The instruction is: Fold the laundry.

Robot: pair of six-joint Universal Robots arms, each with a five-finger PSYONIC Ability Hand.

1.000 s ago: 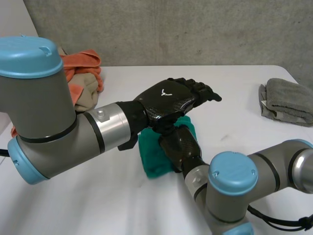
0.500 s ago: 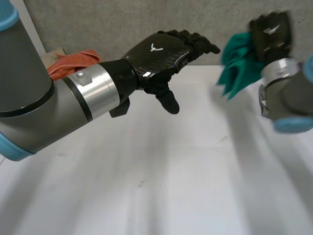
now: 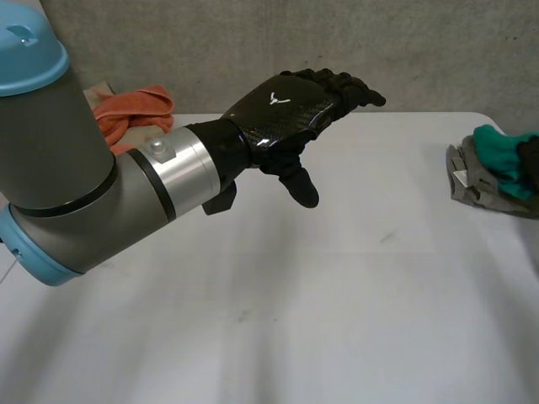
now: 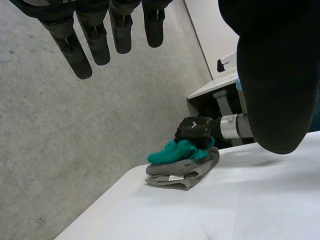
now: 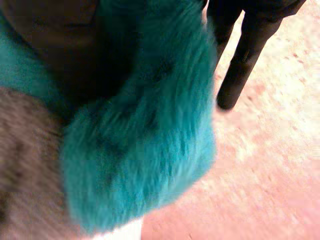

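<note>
While the left hand (image 3: 290,105) is hanging in the air over the middle of the table (image 3: 278,320), fingers (image 4: 80,50) stretched out straight, thumb (image 4: 272,75) pointing down and gripping nothing, the teal cloth (image 3: 504,156) is sitting way off at the table's right edge, well apart from it. It's lying on top of a folded grey towel (image 3: 480,187), and the right hand (image 3: 531,168) is right on it.

From the right wrist, the teal cloth (image 5: 140,150) is bunching up between that hand's thumb and fingers (image 5: 240,65), so I'm reading it as gripping the cloth, with the grey towel (image 5: 25,165) just beside.

From the left wrist you're getting the same stack far past the fingertips: teal cloth (image 4: 175,150) on grey towel (image 4: 182,172), right hand (image 4: 196,129) on top.

Most of the right hand is getting cut off in the head view, and how the cloth is folded is hard to make out. An orange cloth (image 3: 130,109) is lying bunched at the back left, partly hiding behind the left arm.
</note>
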